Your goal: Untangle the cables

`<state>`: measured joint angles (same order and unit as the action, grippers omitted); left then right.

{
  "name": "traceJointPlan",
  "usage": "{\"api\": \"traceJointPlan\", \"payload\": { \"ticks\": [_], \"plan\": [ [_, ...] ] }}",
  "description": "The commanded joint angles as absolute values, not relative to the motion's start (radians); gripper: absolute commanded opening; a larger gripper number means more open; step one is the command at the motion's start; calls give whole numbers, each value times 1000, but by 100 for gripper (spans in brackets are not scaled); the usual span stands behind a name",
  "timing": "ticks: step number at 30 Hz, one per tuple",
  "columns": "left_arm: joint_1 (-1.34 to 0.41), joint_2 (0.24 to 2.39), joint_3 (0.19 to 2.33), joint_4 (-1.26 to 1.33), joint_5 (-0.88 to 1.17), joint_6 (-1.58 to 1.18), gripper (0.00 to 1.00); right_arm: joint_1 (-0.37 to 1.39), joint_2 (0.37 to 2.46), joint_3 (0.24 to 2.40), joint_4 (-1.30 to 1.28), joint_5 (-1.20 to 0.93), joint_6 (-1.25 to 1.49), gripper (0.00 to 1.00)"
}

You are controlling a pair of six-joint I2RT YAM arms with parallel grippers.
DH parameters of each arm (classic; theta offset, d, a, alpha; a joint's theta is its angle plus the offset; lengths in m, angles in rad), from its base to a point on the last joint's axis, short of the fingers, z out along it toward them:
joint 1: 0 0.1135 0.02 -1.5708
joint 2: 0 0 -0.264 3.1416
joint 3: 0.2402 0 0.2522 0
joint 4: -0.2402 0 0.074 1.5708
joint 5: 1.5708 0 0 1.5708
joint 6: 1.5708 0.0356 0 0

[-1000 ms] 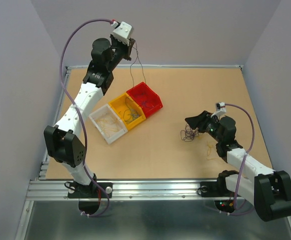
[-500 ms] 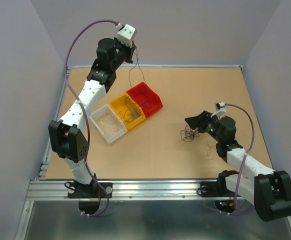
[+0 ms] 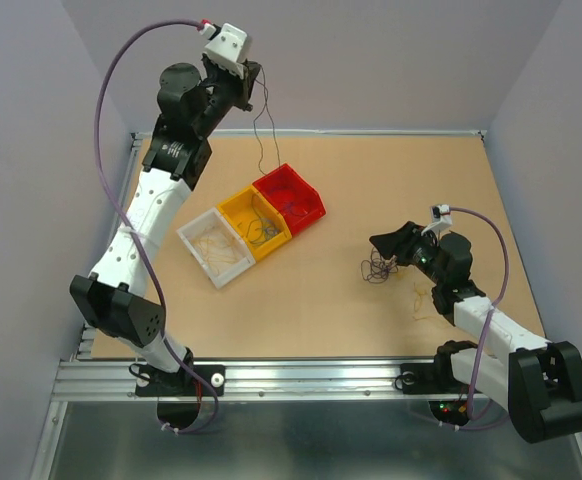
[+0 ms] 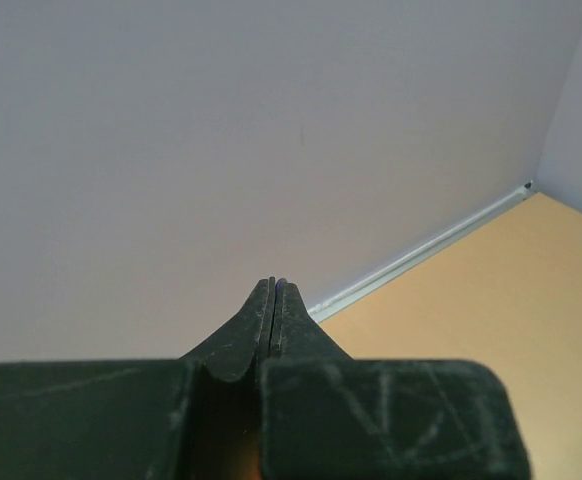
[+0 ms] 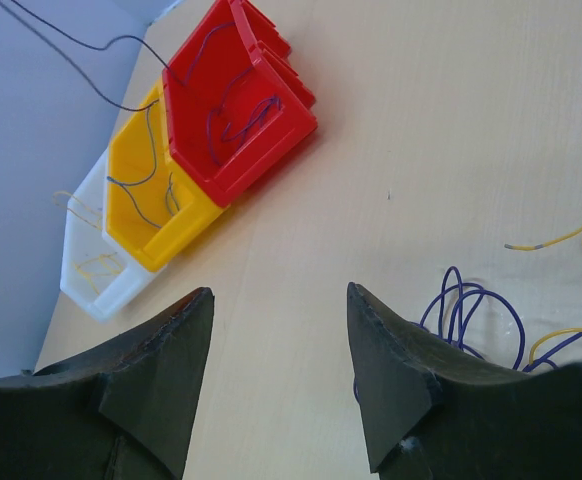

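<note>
Dark wire (image 3: 258, 145) dangles from my clamped left hand (image 3: 255, 84); I'd lower it steadily into the yellow bin (image 3: 233, 207).

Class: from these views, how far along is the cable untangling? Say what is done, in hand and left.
Done: wires lie sorted in the red bin, yellow bin and white bin. In hand: the left gripper, shut, holds a dark wire above the bins. Left: a purple and yellow clump by the open right gripper.
</note>
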<state>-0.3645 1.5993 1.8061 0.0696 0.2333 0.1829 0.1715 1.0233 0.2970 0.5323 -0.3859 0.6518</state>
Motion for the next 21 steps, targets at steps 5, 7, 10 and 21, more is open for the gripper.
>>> {"api": "traceJointPlan", "payload": {
  "ticks": [5,7,10,21],
  "plan": [
    [-365,1542,1796,141,267,118,0,190,1038,296,626,-474,627,61],
    [-364,1551,1776,143,275,114,0,204,1048,310,653,-509,606,67],
    [-365,1548,1718,170,285,109,0,259,1083,343,692,-549,557,77],
    [-364,1583,1644,245,325,86,0,405,1319,618,686,-537,466,84]
  ]
}}
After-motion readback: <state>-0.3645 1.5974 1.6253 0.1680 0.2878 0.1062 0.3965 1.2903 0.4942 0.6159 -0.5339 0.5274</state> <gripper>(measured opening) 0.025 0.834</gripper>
